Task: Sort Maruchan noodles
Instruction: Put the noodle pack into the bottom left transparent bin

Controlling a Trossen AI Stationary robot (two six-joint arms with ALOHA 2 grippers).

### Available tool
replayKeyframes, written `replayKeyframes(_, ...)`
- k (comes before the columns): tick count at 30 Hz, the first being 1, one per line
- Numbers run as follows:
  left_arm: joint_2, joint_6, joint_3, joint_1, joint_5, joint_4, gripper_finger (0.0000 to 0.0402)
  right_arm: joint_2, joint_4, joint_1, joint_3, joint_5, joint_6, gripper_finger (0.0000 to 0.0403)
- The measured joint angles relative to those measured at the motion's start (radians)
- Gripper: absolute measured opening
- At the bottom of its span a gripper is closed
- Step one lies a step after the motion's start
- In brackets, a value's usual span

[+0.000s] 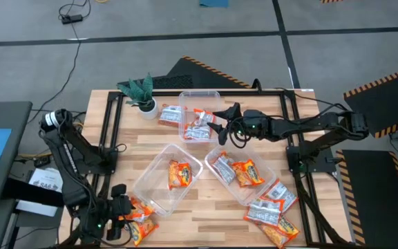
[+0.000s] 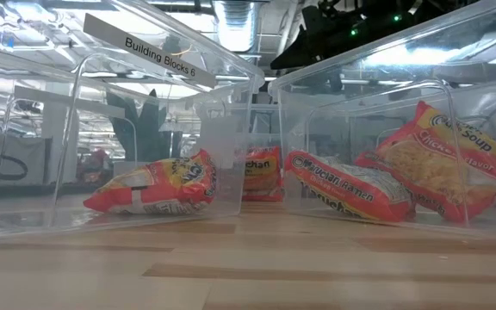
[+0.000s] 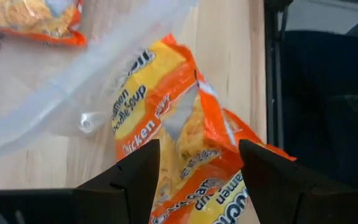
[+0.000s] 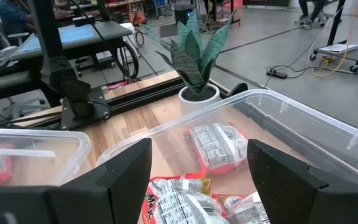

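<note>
Now, high view: I am holding my left hand [image 1: 126, 220] wide over orange noodle packets [image 1: 142, 218] at the tabletop's [image 1: 206, 155] near left corner, beside a clear tub [image 1: 150, 188]; my right hand [image 1: 221, 126] is hanging wide above the far tub [image 1: 200, 95].
Low view: packets are lying inside both near tubs.
Left wrist view: two orange packets [image 3: 185, 149] are overlapping between my fingers [image 3: 138, 180]; I should be centring on one only.
Right wrist view: silvery packets [image 4: 213, 146] are sitting in the tub below, plant [image 4: 197, 62] beyond.
</note>
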Motion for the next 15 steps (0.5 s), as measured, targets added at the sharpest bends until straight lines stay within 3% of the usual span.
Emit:
replayKeyframes(5, 0.04, -0.003, 0.0, 0.012, 0.052, -0.027, 0.0183, 0.0, 0.0, -0.004, 0.0, 0.0, 0.0, 0.0286)
replayKeyframes(8, 0.041, -0.001, 0.0, 0.035, 0.115, -0.031, 0.013, 0.0, 0.0, -0.007, 0.0, 0.0, 0.0, 0.0286)
replayKeyframes(12, 0.028, 0.012, 0.016, 0.055, 0.17, -0.029, 0.0023, 0.0, 0.0, -0.006, 0.0, 0.0, 0.006, 0.0286)
replayKeyframes(15, 0.026, 0.065, 0.066, 0.054, 0.173, -0.031, 0.0009, 0.0, 0.003, -0.006, 0.0, 0.0, 0.008, 0.0286)
